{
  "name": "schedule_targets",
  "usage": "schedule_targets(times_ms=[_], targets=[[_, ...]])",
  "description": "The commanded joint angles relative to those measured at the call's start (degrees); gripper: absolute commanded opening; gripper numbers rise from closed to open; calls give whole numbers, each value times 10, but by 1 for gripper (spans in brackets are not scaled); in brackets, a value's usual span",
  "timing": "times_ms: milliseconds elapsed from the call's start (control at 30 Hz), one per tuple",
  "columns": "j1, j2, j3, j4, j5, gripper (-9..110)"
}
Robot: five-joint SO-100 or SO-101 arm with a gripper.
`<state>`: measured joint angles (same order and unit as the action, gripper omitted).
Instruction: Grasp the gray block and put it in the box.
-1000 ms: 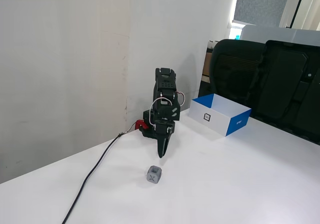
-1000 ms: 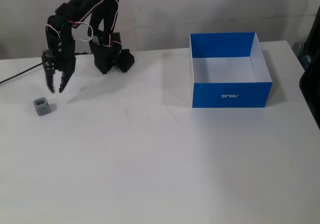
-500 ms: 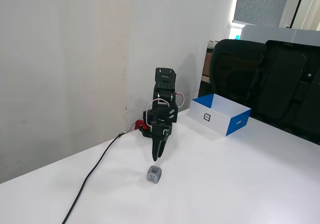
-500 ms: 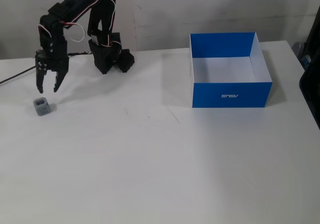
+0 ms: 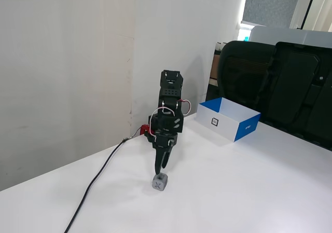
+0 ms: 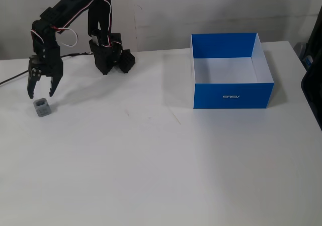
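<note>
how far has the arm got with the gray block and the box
Early stage. Done: the black two-finger hand is positioned open just above the small gray cube block, which sits on the white table. In hand: nothing gripped yet. Left: close on the block, lift, carry it to the shallow blue-and-white open box, which looks empty, and release.

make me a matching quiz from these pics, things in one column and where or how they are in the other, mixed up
Things:
1. small gray cube block
2. shallow blue and white open-top box
3. black two-finger gripper
4. black cable

States:
a. empty, white inside
b. open, poised just above the block
c. trailing across the white table to the arm's base
d. resting on the table, not gripped

Pairs: 1-d, 2-a, 3-b, 4-c
</note>
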<state>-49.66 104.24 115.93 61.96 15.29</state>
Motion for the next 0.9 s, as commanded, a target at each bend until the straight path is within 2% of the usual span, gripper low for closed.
schedule_targets(times_ms=[0,867], targets=[[-8,-18,-56,0,-6,23],[4,-133,-117,-24,-16,25]])
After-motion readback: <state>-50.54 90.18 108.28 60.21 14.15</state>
